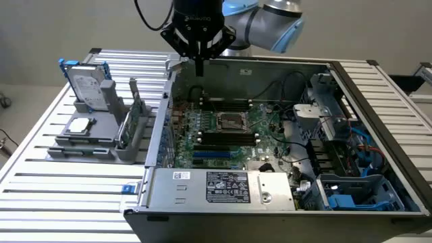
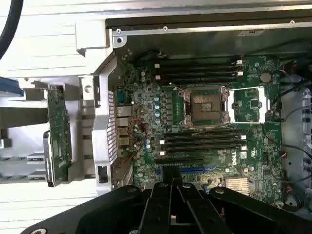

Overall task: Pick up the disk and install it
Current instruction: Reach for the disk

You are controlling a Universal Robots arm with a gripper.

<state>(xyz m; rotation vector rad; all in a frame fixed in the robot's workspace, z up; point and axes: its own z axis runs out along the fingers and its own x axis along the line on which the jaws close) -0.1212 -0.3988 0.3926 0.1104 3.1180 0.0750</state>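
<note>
The disk [image 1: 88, 90] stands upright in a grey holder [image 1: 101, 142] at the exterior view's left. It is a silver-grey drive with a white label in a blue carrier. My gripper [image 1: 200, 72] hangs well to the disk's right, above the far wall of the open computer case [image 1: 202, 192], shut with nothing between its fingers. In the wrist view the closed gripper [image 2: 171, 184] points down over the motherboard [image 2: 204, 146], near the memory slots.
The holder also carries a small square silver chip [image 1: 80, 125] and an upright green circuit card [image 1: 129, 121] [image 2: 59, 136]. Inside the case are a CPU socket [image 1: 229, 121], cables, a labelled power supply [image 1: 226, 187] and a blue drive bay [image 1: 354, 197]. A slatted metal table [image 1: 60, 192] surrounds everything.
</note>
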